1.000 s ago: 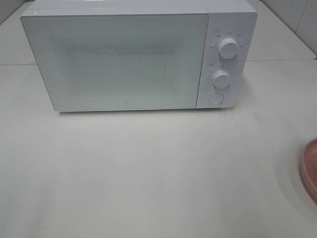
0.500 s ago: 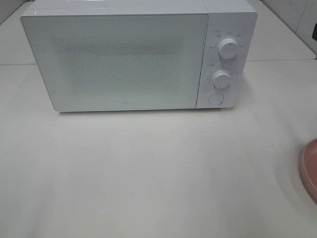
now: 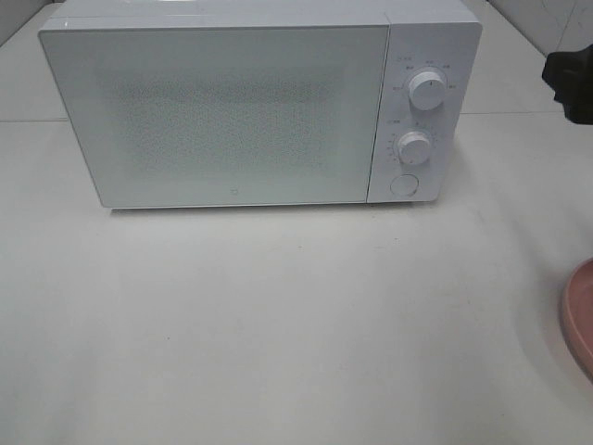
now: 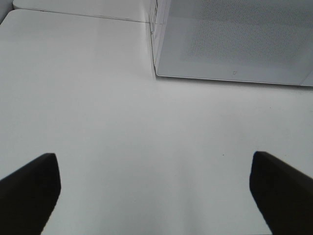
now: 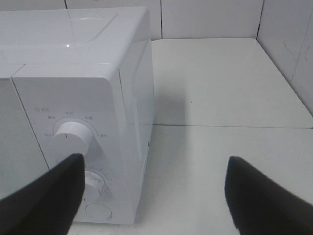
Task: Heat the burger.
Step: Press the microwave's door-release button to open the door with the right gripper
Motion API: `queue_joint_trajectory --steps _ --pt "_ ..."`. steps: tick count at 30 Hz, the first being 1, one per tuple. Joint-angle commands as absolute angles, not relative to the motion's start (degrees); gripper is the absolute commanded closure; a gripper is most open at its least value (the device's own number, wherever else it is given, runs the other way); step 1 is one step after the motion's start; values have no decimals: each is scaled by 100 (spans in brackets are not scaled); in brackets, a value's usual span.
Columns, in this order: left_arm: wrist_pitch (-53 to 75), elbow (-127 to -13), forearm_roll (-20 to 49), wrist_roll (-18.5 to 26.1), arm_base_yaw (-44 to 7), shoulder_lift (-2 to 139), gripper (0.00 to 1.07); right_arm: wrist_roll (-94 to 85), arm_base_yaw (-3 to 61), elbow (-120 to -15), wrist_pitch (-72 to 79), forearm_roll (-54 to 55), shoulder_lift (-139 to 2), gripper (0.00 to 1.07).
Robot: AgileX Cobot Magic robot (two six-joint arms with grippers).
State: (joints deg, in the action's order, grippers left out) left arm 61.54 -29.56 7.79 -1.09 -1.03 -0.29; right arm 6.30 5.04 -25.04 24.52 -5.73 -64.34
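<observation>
The left pincer (image 4: 152,164) gapes wide and empty over the bare white surface (image 3: 278,324) in front of the microwave (image 3: 232,111). The right pincer (image 5: 155,164), also wide and empty, hangs off the microwave's dial (image 5: 72,137) side. The microwave door is shut. A pink plate (image 3: 582,315) sits at the surface's right edge, and a tiled wall (image 5: 210,17) stands behind. Where the burger is I cannot tell.

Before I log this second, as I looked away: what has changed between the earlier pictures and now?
The right arm has come into the high view at its right edge, to the right of the microwave; a second ago it was out of sight there. Nothing was taken hold of or let go. The microwave's door stays shut, and the pink plate has not moved.
</observation>
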Motion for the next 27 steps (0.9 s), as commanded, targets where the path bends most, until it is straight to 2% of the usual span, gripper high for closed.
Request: queue_joint_trajectory --steps 1,8,17,27 --pt "6096 -2956 796 -132 -103 -172 9 178 487 -2309 2945 -281 -6623 31" --pt "6096 -2956 796 -132 -103 -166 9 -1220 1209 -2206 3317 934 -7007 31" --pt "6096 -2956 796 -132 -103 -166 9 -1713 1942 -2206 3994 2023 -7506 31" --pt "6096 -2956 796 -132 -103 -166 9 -2607 2916 -2206 5220 3867 -8107 31"
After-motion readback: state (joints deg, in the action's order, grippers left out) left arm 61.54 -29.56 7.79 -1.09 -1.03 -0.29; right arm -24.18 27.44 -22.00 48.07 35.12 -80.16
